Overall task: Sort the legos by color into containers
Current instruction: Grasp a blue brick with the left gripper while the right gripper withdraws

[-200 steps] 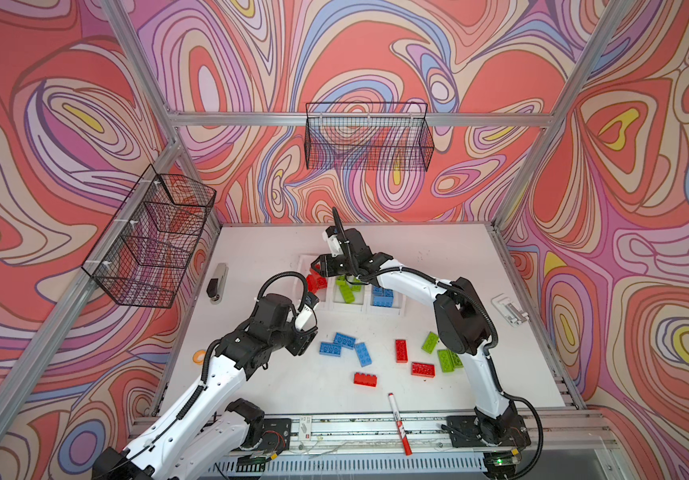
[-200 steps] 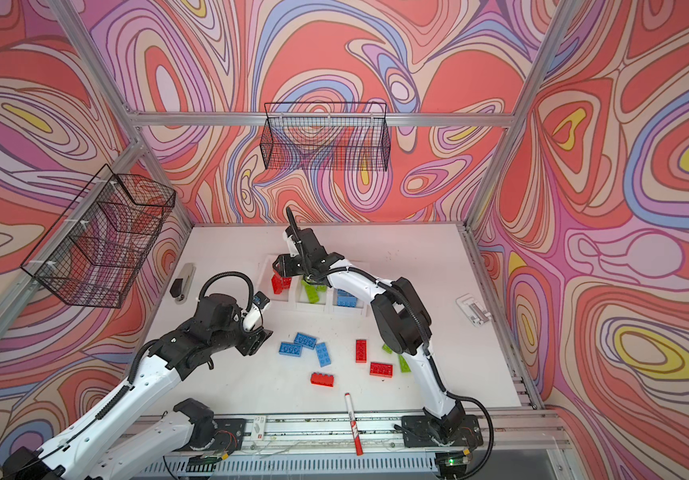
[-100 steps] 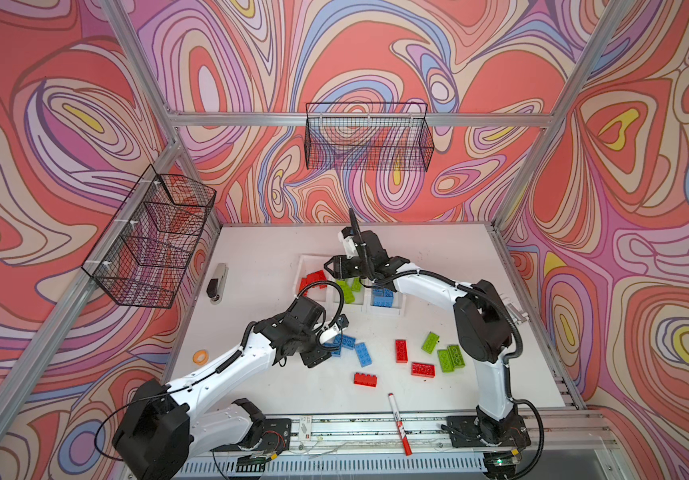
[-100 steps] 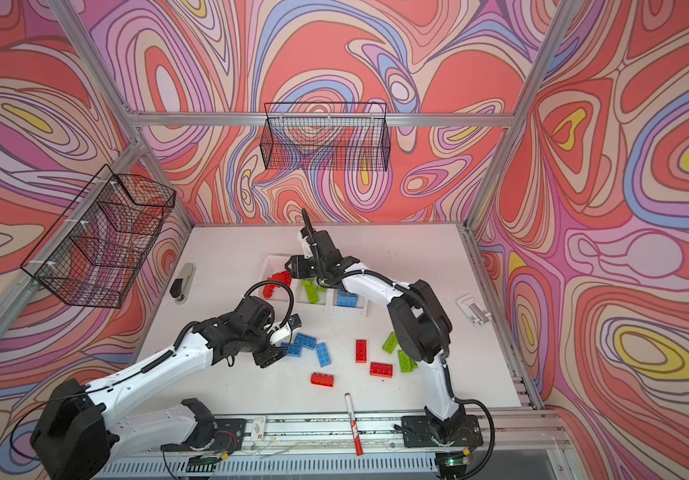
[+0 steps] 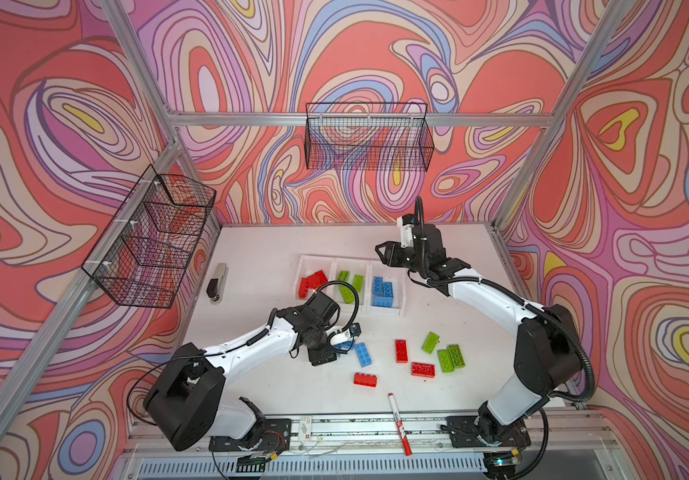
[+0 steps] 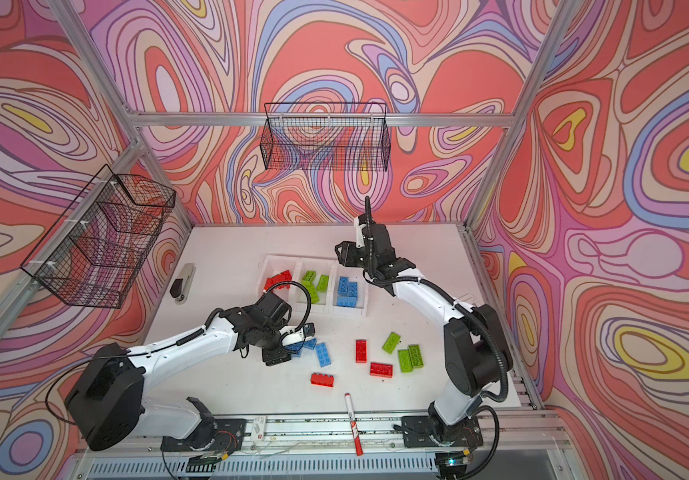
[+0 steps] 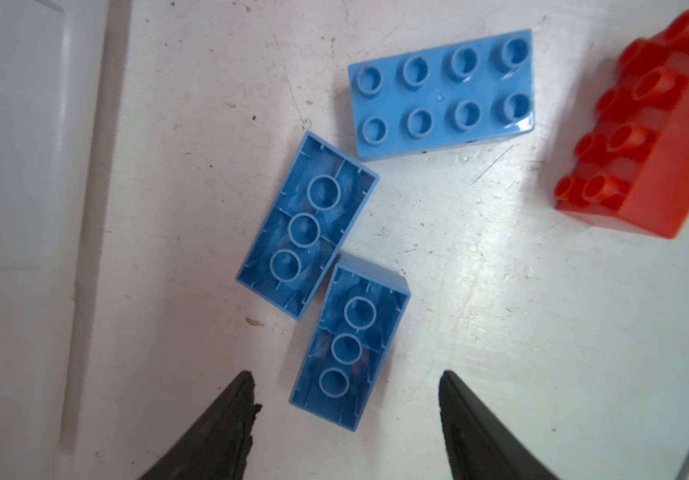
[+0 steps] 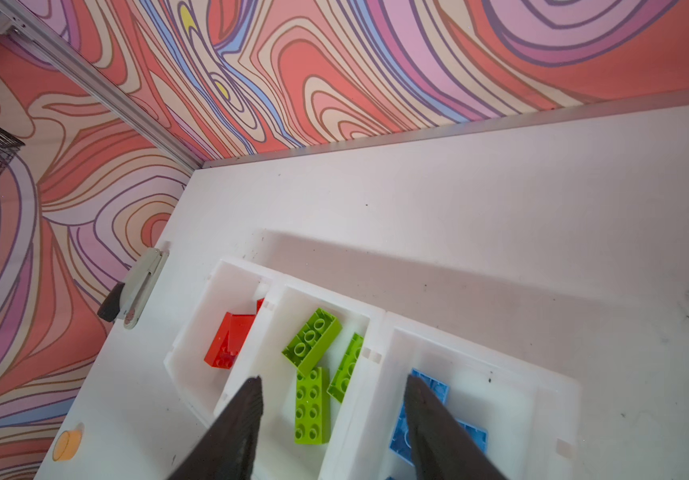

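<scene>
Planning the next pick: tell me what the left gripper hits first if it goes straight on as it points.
Probably the upside-down blue brick, which sits centred between the open jaws of the left gripper; the table lies under it.

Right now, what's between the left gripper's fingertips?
One end of an upside-down blue brick, bare table either side; the left gripper is open, not touching it. Shown in the left wrist view.

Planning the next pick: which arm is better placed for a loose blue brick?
Left. The left gripper hovers open over an upturned blue brick; the right gripper hangs open above the containers.
</scene>
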You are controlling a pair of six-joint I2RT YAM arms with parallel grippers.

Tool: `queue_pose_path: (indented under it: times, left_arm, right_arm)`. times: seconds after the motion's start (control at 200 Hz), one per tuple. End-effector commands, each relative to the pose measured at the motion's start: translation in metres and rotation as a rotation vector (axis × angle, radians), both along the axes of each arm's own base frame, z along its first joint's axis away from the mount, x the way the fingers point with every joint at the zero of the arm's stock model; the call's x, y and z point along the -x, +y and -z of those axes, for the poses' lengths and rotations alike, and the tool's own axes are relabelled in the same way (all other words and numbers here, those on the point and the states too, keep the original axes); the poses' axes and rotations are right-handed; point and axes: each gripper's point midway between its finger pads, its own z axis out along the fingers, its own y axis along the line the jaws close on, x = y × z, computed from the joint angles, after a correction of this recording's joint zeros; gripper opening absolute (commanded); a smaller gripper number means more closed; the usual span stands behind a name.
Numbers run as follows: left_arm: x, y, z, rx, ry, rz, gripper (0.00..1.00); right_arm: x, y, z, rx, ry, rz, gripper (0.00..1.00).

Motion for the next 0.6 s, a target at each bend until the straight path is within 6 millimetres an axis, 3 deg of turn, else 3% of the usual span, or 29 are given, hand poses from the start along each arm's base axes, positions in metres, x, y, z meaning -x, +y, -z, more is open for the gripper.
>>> queue_pose_path:
  times: [0.0,0.24,0.401,0.516,0.596]
  left_arm:
    - [0.001,-0.001,0.008,-0.033,0.022,0.052,0.71]
    - [0.000,-0.003,0.023,-0.077,0.065,0.057,0.60]
    - [0.002,-0.001,0.022,-0.085,0.062,0.051,0.46]
    - [0.003,0.000,0.019,-0.073,0.048,0.030,0.29]
    - [0.007,0.000,0.019,-0.063,0.072,0.004,0.23]
  right_arm:
    - [0.003,-0.006,-0.009,-0.002,-0.025,0.007,0.59]
    - [0.006,-0.016,-0.008,0.014,-0.025,0.030,0.57]
    - [0.013,-0.025,0.009,0.058,0.024,0.027,0.56]
    - [0.024,-0.049,0.031,0.136,0.098,0.051,0.55]
    - [0.031,-0.071,0.035,0.132,0.126,0.095,0.55]
